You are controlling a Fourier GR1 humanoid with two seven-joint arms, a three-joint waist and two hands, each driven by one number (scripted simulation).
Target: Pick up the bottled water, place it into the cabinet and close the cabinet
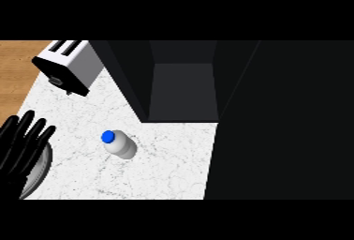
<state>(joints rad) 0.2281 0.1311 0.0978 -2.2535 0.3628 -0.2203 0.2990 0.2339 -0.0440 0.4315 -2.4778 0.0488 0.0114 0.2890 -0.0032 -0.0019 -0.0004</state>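
Progress nil: we find the bottled water (119, 144) upright on the worktop (166, 164), ungrasped, before the apparently open cabinet (181, 89). Left hand (24, 143) rests apart, fingers (31, 123) spread; pickup, placing and closing are outstanding.

1. One view, from the head, looking steeply down onto the counter (166, 168).
2. It faces forward: the cabinet (183, 89) fills top and right, with the toaster (69, 65) top left.
3. It is close in, and the left hand (21, 140) shows at the lower left edge.
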